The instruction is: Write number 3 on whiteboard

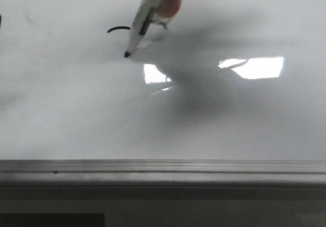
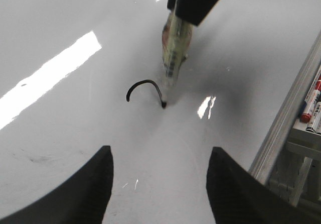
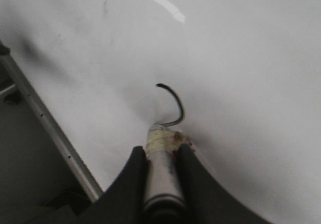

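The whiteboard is glossy white-grey with a grey metal rail along its near edge. A short curved black stroke is on it, also in the left wrist view and the right wrist view; only this arc of the number 3 shows. My right gripper is shut on a marker with tape round its barrel. The marker tip touches the board at the stroke's end. My left gripper is open and empty, hovering over the board short of the stroke.
Bright light reflections lie on the board. The board's edge rail runs across the front. A tray with spare markers sits beyond the rail in the left wrist view. The rail also shows in the right wrist view.
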Available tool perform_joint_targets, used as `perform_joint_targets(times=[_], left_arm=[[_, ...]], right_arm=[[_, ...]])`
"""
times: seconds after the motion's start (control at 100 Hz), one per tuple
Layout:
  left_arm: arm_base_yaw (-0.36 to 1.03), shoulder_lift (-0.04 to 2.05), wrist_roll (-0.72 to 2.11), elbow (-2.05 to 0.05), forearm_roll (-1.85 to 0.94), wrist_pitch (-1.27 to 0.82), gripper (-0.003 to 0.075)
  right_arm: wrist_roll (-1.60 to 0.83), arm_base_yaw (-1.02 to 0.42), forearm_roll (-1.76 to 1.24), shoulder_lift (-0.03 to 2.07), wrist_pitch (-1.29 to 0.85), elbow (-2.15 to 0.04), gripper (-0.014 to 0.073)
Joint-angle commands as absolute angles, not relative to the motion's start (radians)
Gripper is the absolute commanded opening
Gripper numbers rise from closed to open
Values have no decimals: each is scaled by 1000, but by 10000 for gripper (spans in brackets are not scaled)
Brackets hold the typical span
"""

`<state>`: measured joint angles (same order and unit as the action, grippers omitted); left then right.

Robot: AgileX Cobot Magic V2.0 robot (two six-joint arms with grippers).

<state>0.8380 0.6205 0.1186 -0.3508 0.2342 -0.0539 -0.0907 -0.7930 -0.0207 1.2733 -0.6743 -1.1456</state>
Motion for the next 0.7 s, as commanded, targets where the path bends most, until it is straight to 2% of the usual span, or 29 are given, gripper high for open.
perform_joint_targets(times=[0.0, 0.11, 0.28, 0.48, 0.69], left_arm=[[835, 618, 109, -382, 222, 11, 385], [835, 618, 109, -382, 222, 11, 385], [835, 618, 109, -382, 222, 11, 385], [835, 618, 109, -382, 222, 11, 385], [835, 622, 109, -382, 222, 12, 385]], right_arm=[[-80, -798, 66, 1288, -659, -1158, -64], [9, -798, 171, 1257, -733, -1158, -64], [11, -825, 127, 1234, -817, -1149, -64], [11, -902, 122, 1323, -658, -1137, -64], [22, -925, 86, 1268, -648, -1178, -64]])
